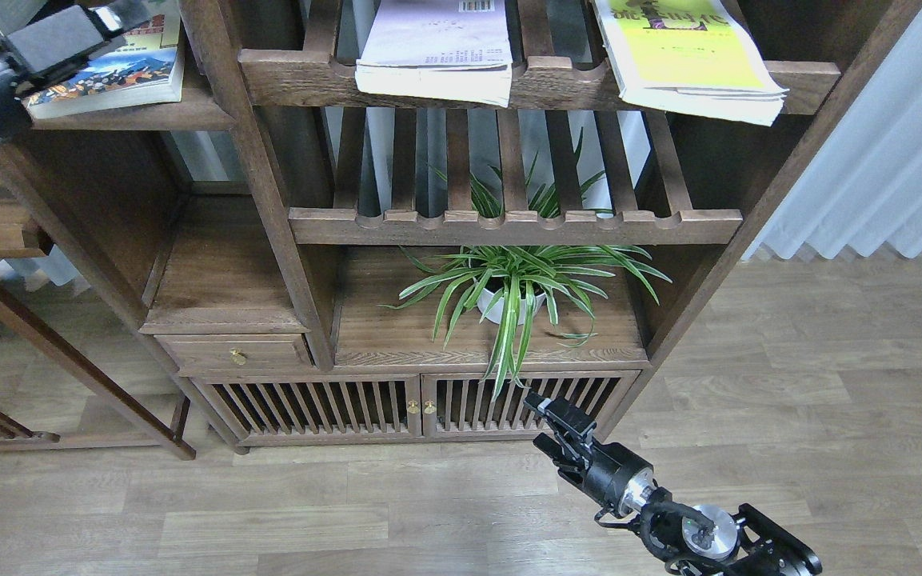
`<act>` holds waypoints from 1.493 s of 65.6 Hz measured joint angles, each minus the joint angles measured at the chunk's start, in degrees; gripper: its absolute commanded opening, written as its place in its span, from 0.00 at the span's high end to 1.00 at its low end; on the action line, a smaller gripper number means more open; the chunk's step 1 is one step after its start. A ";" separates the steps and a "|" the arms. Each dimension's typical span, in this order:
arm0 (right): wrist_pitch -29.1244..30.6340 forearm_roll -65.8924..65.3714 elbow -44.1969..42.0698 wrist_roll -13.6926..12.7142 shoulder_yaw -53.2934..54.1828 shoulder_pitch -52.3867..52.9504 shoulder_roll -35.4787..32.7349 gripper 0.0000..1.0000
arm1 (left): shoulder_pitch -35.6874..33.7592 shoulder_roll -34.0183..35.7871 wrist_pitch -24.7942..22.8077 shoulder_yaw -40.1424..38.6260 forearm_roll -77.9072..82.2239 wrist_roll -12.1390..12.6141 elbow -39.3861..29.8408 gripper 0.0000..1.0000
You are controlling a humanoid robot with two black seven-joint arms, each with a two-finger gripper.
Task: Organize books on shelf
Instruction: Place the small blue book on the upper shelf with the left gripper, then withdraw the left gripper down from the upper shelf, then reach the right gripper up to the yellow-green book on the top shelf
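The book with the blue mountain photo (105,76) lies flat on the solid plank shelf (149,122) at the upper left. My left gripper (121,14) reaches in from the left just above this book and covers its title; its fingers cannot be told apart. The white book with a barcode (437,48) and the yellow-green book (688,60) lie on the top slatted shelf (540,84), the yellow-green one overhanging the front. My right gripper (547,422) hangs low in front of the cabinet doors, open and empty.
A potted spider plant (512,288) stands on the cabinet top under a second slatted shelf (508,226). A small drawer (237,352) sits at the lower left. A white curtain (900,144) hangs at the right. Wooden floor lies in front.
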 measured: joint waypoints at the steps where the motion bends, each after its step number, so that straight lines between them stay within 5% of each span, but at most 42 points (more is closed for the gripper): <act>1: 0.00 0.00 0.00 0.00 0.00 0.00 0.00 0.01 | 0.04 -0.50 0.00 0.09 0.07 0.02 -0.12 0.03; 22: 0.00 0.08 0.74 0.26 0.04 0.18 0.00 0.01 | 8.51 -15.36 0.00 0.39 1.29 0.46 -0.35 0.05; 48: 0.00 0.06 8.16 1.32 0.52 1.79 0.00 0.01 | 30.51 -30.63 0.00 0.00 2.21 0.10 5.81 0.02; 72: 0.00 0.27 20.77 1.23 5.01 3.36 -0.18 0.03 | 43.75 -36.04 0.01 0.02 1.52 -1.37 16.57 0.01; 98: 0.00 2.45 29.59 1.35 10.51 3.44 -6.59 0.08 | 47.80 -37.35 0.01 0.20 1.57 -1.96 18.94 0.01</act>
